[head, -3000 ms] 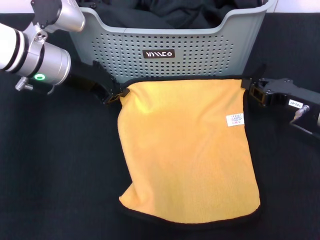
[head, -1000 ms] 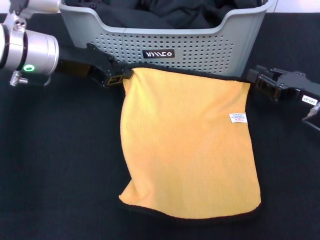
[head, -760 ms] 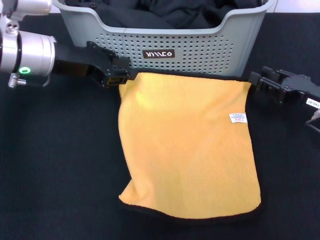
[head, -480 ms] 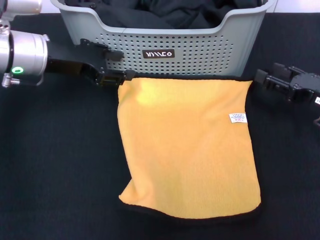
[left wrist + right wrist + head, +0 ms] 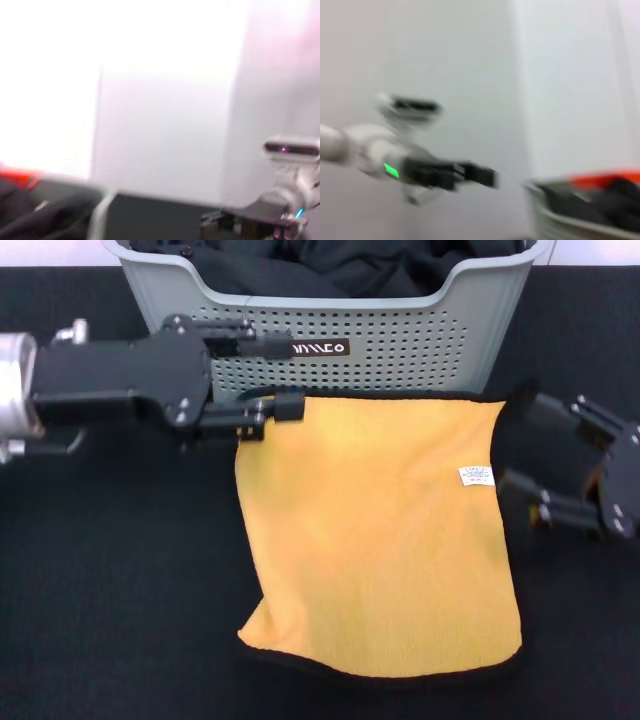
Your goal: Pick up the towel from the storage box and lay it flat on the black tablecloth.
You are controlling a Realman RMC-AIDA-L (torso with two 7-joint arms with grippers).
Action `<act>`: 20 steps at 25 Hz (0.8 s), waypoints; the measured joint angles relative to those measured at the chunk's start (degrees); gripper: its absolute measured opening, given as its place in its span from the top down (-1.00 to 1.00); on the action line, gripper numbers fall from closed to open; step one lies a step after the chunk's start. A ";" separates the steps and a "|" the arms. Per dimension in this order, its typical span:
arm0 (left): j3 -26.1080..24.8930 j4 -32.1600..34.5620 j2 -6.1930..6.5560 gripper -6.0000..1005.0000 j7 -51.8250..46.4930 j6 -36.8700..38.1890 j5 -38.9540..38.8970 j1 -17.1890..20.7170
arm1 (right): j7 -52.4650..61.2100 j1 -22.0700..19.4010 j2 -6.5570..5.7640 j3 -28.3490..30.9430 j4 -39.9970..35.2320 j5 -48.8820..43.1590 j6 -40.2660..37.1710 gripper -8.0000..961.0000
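Note:
The yellow-orange towel (image 5: 375, 530) lies spread on the black tablecloth (image 5: 120, 570), just in front of the grey-green storage box (image 5: 400, 335), with its white label (image 5: 474, 477) near the right edge. My left gripper (image 5: 280, 373) is open and empty. It is raised over the towel's far left corner, with one finger across the box front. My right gripper (image 5: 528, 445) is open and empty, raised beside the towel's right edge. Neither gripper holds the towel. The wrist views show mostly white wall.
Black garments (image 5: 330, 265) fill the storage box. The towel's near left corner (image 5: 262, 628) is slightly bunched. In the left wrist view the box's rim (image 5: 100, 220) shows; in the right wrist view the left arm (image 5: 430, 172) and the box (image 5: 590, 210) show.
Both grippers let go of the towel's far corners, opened wide and rose toward the camera. The towel's far edge dropped onto the cloth and now lies flat.

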 joint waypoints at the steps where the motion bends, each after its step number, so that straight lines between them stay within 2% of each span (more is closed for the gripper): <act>1: 0.03 0.00 -0.29 -0.26 0.46 2.12 -1.16 0.72 | -0.11 -0.16 -0.02 0.00 0.00 -0.29 -1.88 -0.86; 4: 0.17 0.03 -1.17 -0.26 0.96 7.46 -2.86 2.60 | 1.17 -0.59 -0.07 -0.01 0.59 -1.84 -11.86 -0.85; 7: 1.14 0.08 -1.56 -0.26 2.00 10.06 -3.07 4.51 | 3.43 -0.49 -0.10 -0.03 0.76 -3.12 -14.35 -0.85; 14: 1.89 -0.49 -1.36 -0.26 2.15 10.80 -2.85 5.96 | 9.09 1.26 -0.73 -0.02 0.08 -4.30 -16.55 -0.85; 20: 1.88 -0.60 -1.18 -0.26 2.21 10.88 -2.54 5.99 | 10.73 3.67 -0.50 -0.04 0.32 -6.17 -16.26 -0.85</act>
